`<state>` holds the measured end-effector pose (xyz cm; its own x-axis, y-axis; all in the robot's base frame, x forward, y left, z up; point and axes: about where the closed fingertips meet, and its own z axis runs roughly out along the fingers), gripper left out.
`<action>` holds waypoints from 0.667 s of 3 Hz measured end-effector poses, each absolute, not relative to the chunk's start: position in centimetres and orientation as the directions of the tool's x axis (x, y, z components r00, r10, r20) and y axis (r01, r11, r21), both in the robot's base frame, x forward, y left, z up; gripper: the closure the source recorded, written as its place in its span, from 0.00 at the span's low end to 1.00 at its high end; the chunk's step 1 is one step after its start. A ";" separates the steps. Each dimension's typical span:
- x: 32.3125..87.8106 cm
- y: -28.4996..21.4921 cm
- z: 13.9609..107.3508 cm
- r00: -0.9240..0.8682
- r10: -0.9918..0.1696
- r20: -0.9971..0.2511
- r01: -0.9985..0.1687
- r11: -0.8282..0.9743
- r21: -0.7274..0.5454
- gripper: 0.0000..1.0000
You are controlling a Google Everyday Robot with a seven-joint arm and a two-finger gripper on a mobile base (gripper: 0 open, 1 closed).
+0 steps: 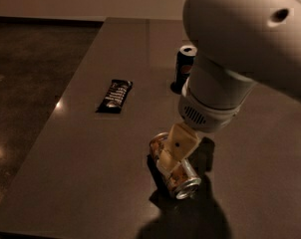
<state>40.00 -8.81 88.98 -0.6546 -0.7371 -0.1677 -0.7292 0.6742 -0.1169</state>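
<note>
We see the gripper (182, 157) over the tipped-over can (186, 183), cannot tell whether it grips, with the upright can (184, 66) behind.

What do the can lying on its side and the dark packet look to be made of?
The lying can looks like thin metal, probably aluminium: its end rim glints brightly and the body carries printed colours. The dark packet looks like glossy plastic or foil wrap: flat, with a soft sheen and pale print. The gripper is right over the lying can.

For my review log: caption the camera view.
Gripper over lying tan metal can; upright dark soda can, black wrapper behind.
</note>
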 end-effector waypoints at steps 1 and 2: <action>39.6 -8.1 87.4 -0.678 -0.720 -0.145 -0.715 0.692 -0.094 0.00; 39.5 -7.4 85.9 -0.700 -0.704 -0.119 -0.702 0.709 -0.068 0.00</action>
